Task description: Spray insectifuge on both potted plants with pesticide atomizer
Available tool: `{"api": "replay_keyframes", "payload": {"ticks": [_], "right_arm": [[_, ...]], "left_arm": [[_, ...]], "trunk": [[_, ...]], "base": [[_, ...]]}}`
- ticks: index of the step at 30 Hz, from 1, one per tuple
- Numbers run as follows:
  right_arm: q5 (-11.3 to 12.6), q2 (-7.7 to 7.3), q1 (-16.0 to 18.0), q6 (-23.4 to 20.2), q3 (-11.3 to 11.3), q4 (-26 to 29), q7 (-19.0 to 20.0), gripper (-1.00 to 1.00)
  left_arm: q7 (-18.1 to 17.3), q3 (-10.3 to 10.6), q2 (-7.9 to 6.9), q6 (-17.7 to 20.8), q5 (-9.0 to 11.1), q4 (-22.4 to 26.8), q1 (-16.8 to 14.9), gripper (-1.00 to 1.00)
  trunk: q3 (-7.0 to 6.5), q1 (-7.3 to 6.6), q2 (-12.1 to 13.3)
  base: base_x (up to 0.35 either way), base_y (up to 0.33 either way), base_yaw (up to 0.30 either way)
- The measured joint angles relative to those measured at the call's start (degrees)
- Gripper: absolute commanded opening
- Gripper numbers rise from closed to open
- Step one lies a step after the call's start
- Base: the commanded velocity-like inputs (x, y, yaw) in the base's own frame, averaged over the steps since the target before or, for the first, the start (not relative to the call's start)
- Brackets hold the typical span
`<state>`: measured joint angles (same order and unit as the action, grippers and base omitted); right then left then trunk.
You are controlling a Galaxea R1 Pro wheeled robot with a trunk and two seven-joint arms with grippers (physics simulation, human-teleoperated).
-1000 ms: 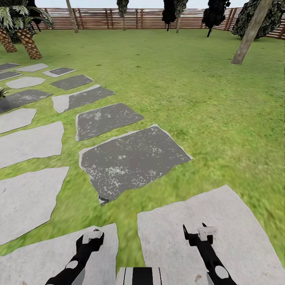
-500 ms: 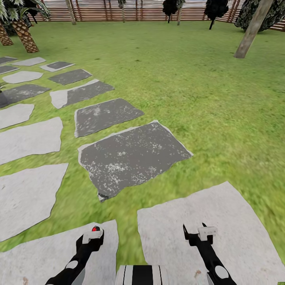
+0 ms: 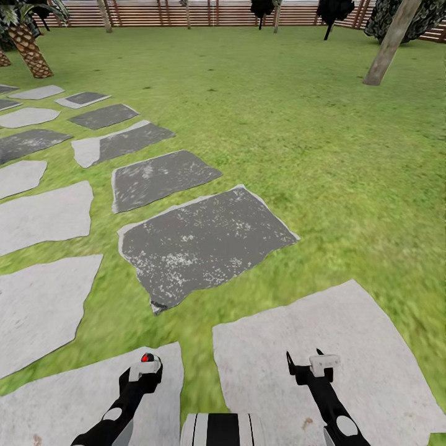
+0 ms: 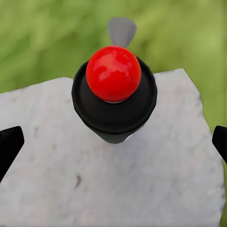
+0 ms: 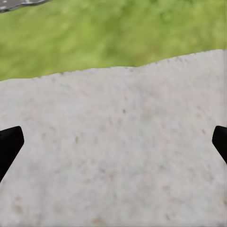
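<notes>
Status: standing nearly still in the garden, left gripper over a small red-domed object. The lawn [image 3: 322, 136] lies ahead, the wooden fence [image 3: 210, 13] at its far edge, and a run of stepping stones [image 3: 204, 241] leads off to my left.

Left gripper [image 3: 146, 367]: fingertips [image 4: 10, 144] spread wide, holding nothing. A black cone with a red dome [image 4: 113, 73] sits between them over a pale slab [image 4: 118, 189]. Neither fingertip touches it, and I cannot tell what it is.

Right gripper [image 3: 310, 362]: fingertips [image 5: 10, 144] equally wide apart, empty, above a pale slab [image 5: 118, 142] near the grass edge.

Pesticide atomizer: I cannot tell whether it is the object between my left fingertips. Potted plants: position cannot be told from these views. Whether the search step for the atomizer is complete cannot be told either.

Hazards from here:
- Losing sight of the red-domed object, because it is tiny and easily lost against grass.
- Wheel catch or tilt at slab edges, because of the uneven joints between stone and turf.
- Collision with the leaning trunk [image 3: 390, 46] or the palm [image 3: 26, 49] during a wide turn.

Markings: no brand, label or legible writing anywhere.
</notes>
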<state>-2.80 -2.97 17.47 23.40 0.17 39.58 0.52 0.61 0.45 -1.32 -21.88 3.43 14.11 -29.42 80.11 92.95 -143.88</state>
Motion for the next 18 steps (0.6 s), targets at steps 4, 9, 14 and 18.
{"api": "replay_keyframes", "payload": {"ticks": [4, 9, 14, 18], "right_arm": [[0.0, 0.0, 0.0, 0.0, 0.0, -0.01, 0.0, 1.0], [0.0, 0.0, 0.0, 0.0, 0.0, 0.0, 0.0, 1.0], [0.0, 0.0, 0.0, 0.0, 0.0, 0.0, 0.0, 1.0], [0.0, 0.0, -0.01, 0.0, 0.0, 0.01, -0.01, 1.0]], "left_arm": [[0.01, 0.0, 0.0, 0.0, 0.0, 0.0, 0.0, 1.0], [0.01, 0.0, 0.0, 0.0, 0.0, 0.0, 0.0, 1.0], [0.01, 0.0, 0.0, 0.0, 0.0, 0.0, 0.0, 1.0], [0.01, 0.0, 0.0, 0.0, 0.0, -0.01, -0.01, 1.0]], "trunk": [[0.01, -0.01, 0.0], [0.01, 0.0, 0.0], [0.01, 0.0, 0.0], [0.01, 0.0, 0.0]], "base": [[0.033, 0.039, -0.003], [0.029, 0.045, -0.001], [0.003, 0.005, 0.0], [0.0, 0.001, -0.071]]}}
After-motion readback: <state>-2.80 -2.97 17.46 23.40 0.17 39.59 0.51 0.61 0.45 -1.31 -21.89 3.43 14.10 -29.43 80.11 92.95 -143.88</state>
